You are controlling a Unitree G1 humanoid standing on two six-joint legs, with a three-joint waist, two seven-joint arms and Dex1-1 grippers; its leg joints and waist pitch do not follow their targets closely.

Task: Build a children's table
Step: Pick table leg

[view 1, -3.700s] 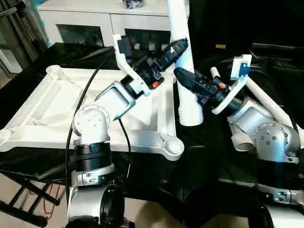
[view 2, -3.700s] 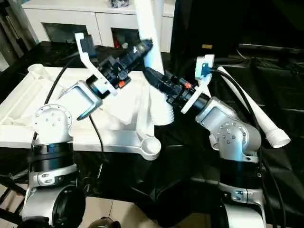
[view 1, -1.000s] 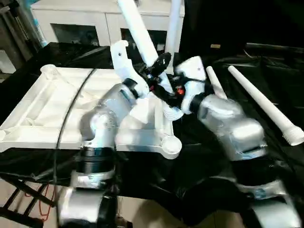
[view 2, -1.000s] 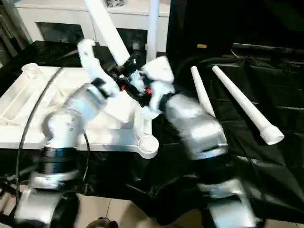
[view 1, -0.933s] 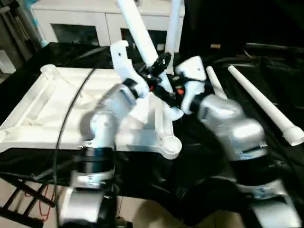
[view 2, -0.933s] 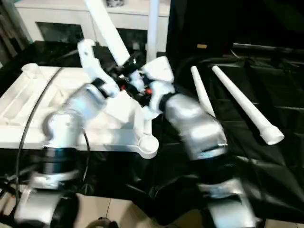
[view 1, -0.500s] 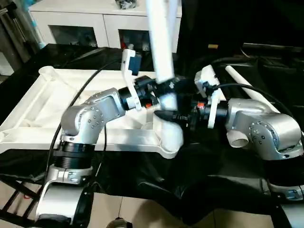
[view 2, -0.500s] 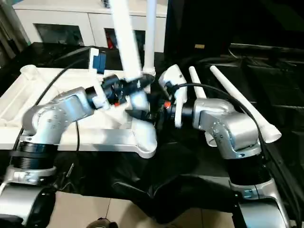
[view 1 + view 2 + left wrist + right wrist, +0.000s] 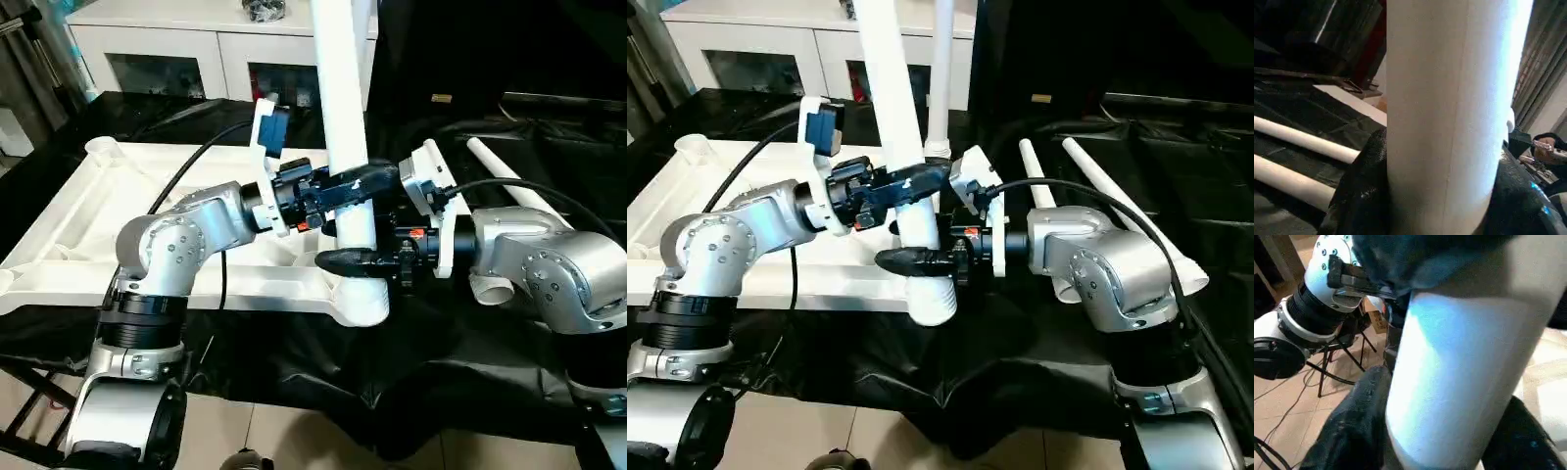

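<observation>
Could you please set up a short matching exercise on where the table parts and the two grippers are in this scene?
Things:
1. upright leg
2. tabletop
3. spare legs
4. left gripper
5. right gripper

Places or states:
A. lying flat on the black cloth, on the robot's right
B. held over the near right corner socket
C. ribbed underside facing up
D. around the upright leg, lower grip
E. around the upright leg, upper grip

Pairs: 1-B, 2-C, 3-A, 4-E, 5-D
</observation>
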